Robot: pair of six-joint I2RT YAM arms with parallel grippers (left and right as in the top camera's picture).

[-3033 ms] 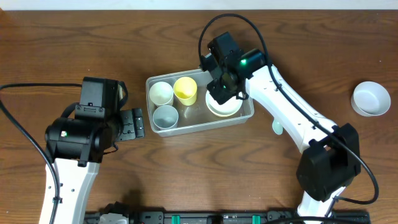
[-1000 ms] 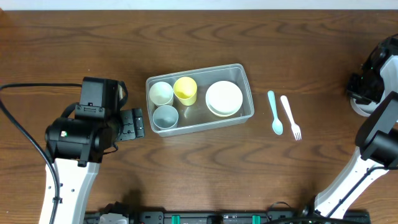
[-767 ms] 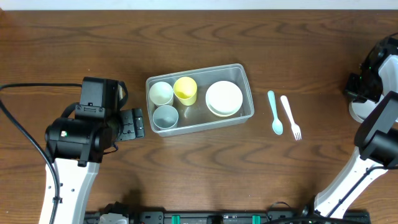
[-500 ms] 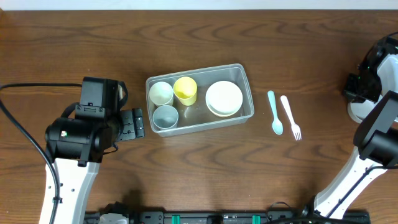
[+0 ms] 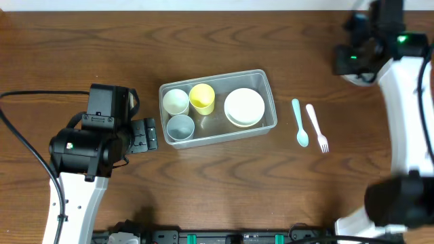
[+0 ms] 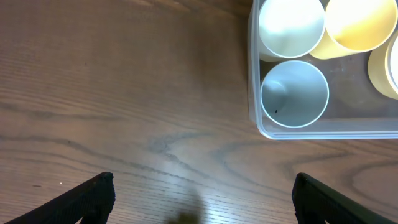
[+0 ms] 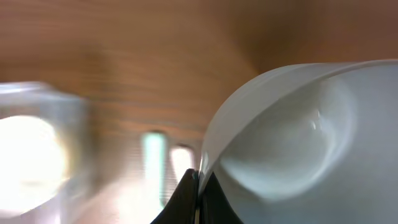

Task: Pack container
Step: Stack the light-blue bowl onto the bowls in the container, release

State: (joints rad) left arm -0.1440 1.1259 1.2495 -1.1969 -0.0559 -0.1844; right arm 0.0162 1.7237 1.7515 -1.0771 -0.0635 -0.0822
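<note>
1. The container (image 5: 217, 123) sat on the table just ahead of the left gripper (image 6: 202, 199), whose fingers were spread wide with nothing between them. It was well apart from the right gripper (image 7: 198, 190).
2. Contents: white cup (image 5: 175, 102), yellow cup (image 5: 202, 98) and pale blue cup (image 5: 180, 126) filled the end nearest the left gripper. A cream bowl (image 5: 244, 107) took the end toward the right gripper. I judged the only free spot to be on top of that bowl.
3. The right gripper was pinched on the rim of a white bowl (image 7: 298, 137). This was a thin edge hold and the wrist view was blurred. Risk: the bowl pivots or slips out during the carry.
4. A spoon (image 5: 299, 122) and fork (image 5: 316, 127) lay between the right gripper and the container. Risk: a low pass sweeps them aside.
5. Risk: an off-centre release lands the bowl on the container wall or the yellow cup, so it rests tilted.
6. Risk: a hard placement shoves the light tub toward the left gripper's fingers.
</note>
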